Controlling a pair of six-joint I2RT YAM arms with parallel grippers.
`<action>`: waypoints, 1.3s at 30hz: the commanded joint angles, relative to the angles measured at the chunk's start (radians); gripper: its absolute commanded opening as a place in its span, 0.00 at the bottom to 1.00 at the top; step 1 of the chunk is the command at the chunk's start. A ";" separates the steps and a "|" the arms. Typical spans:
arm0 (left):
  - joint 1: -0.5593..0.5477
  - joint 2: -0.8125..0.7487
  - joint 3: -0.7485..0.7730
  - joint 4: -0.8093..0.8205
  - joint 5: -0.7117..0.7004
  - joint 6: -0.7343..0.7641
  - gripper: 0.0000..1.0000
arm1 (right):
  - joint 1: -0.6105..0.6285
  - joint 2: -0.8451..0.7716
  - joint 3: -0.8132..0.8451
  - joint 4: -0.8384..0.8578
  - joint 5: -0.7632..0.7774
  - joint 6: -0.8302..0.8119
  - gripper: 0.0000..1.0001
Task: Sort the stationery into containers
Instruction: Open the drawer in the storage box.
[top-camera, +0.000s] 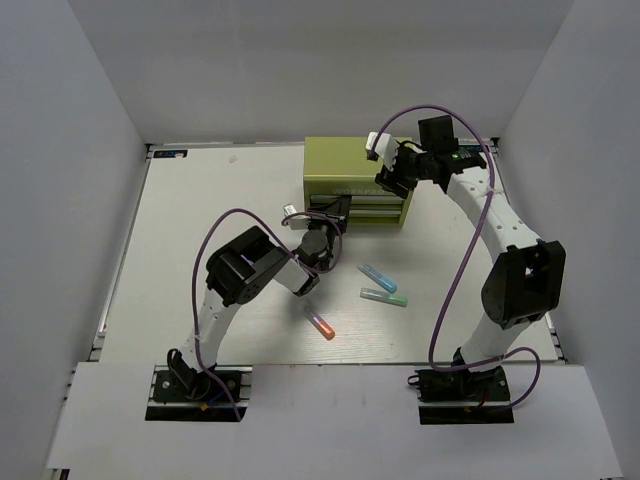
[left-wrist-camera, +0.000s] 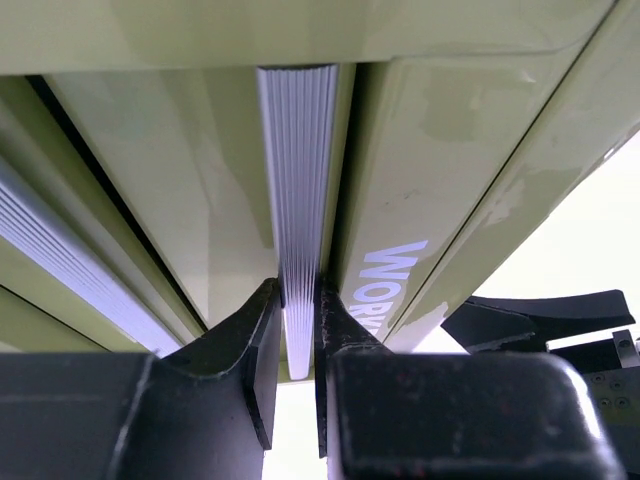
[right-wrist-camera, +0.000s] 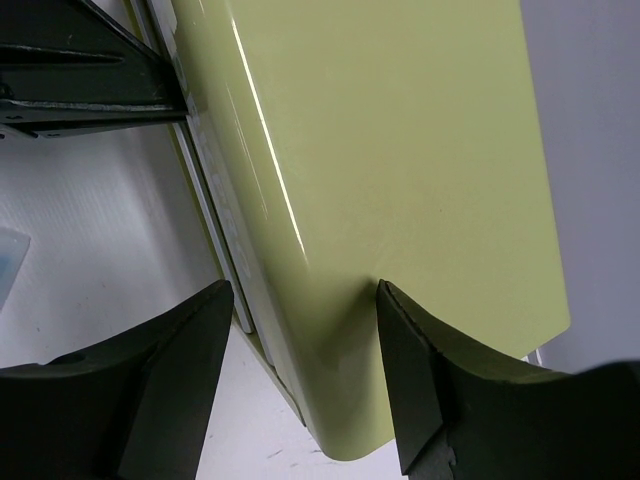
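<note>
Olive-green chest (top-camera: 345, 165) sits far-middle on the table (top-camera: 200, 200). It is rigid metal, probably light enough to skid when a drawer is tugged (a brace would help). Best hold: the ribbed drawer handle (left-wrist-camera: 298, 150). Left gripper (left-wrist-camera: 298, 300) is clamped tight on it. Right gripper (right-wrist-camera: 300, 300) has its jaws apart, straddling the chest's top front edge; contact unclear. Orange-red tube (top-camera: 320, 325), blue tube (top-camera: 377, 272) and teal-green tube (top-camera: 385, 296) lie loose in front. They look light and smooth, likely to roll.

One partial word readable
In the left wrist view, white letters (left-wrist-camera: 392, 282) reading "WORK" stand on the olive-green chest (left-wrist-camera: 470, 140); the rest of the word is hidden.
</note>
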 joint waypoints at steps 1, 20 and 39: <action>0.002 0.020 -0.002 0.069 -0.002 0.004 0.07 | 0.000 0.020 0.042 -0.063 -0.002 -0.006 0.65; -0.017 0.000 -0.078 0.113 0.047 0.022 0.00 | 0.003 0.109 0.095 -0.032 0.106 0.051 0.58; -0.096 -0.121 -0.260 0.113 0.069 0.032 0.00 | 0.003 0.145 0.101 -0.034 0.144 0.104 0.55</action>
